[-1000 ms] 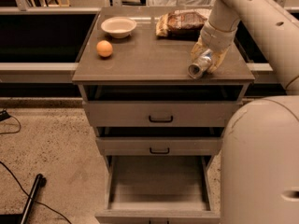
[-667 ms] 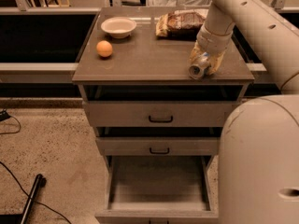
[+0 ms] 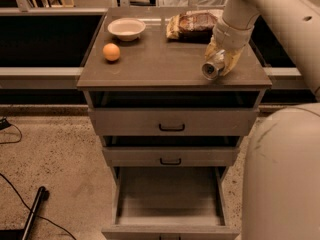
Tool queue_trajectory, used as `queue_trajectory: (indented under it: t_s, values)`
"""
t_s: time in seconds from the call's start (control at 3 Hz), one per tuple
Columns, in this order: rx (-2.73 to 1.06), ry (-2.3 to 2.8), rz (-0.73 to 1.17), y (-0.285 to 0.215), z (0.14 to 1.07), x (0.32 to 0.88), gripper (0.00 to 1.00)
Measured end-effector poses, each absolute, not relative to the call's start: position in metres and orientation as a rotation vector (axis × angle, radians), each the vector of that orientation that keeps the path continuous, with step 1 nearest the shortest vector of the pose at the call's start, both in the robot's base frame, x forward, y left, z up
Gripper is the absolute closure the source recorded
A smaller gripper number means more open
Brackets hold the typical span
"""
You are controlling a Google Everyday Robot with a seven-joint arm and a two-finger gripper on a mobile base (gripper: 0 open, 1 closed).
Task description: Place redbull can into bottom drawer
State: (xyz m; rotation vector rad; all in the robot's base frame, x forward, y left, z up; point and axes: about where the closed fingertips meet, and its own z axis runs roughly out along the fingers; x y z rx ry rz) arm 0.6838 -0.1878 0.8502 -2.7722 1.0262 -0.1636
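The redbull can point(image 3: 212, 68) is a slim silver can lying tilted, its shiny round top facing me, over the right part of the cabinet top point(image 3: 160, 64). My gripper point(image 3: 218, 61) is shut on the redbull can, with yellowish fingers point(image 3: 231, 60) on either side of it. The arm comes down from the upper right. The bottom drawer point(image 3: 170, 199) is pulled open below, a deep grey box with a bare smooth floor. It lies directly under and to the left of the can.
A white bowl point(image 3: 126, 28), an orange point(image 3: 111, 52) and a brown snack bag point(image 3: 192, 25) sit on the cabinet top. Two shallower drawers with black handles point(image 3: 171, 128) are shut above the bottom drawer. My base point(image 3: 285, 179) fills the lower right. Cables point(image 3: 20, 204) lie on the floor at left.
The arm and gripper with the can have shifted slightly, staying over the right of the cabinet top. Everything else is unchanged.
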Motion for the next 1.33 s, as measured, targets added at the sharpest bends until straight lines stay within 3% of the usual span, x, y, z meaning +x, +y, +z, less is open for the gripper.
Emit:
queue_trajectory:
  t_s: [0.33, 0.67, 1.0, 1.33]
  values:
    - [-2.584, 1.257, -0.172, -0.198, 0.892, 0.654, 1.00]
    - [-2.343, 1.505, -0.019, -0.218, 0.889, 0.614, 1.00]
    - [-2.060, 1.738, 0.249, -0.227, 0.857, 0.573, 1.00]
    - [-1.883, 1.872, 0.401, -0.217, 0.834, 0.554, 1.00]
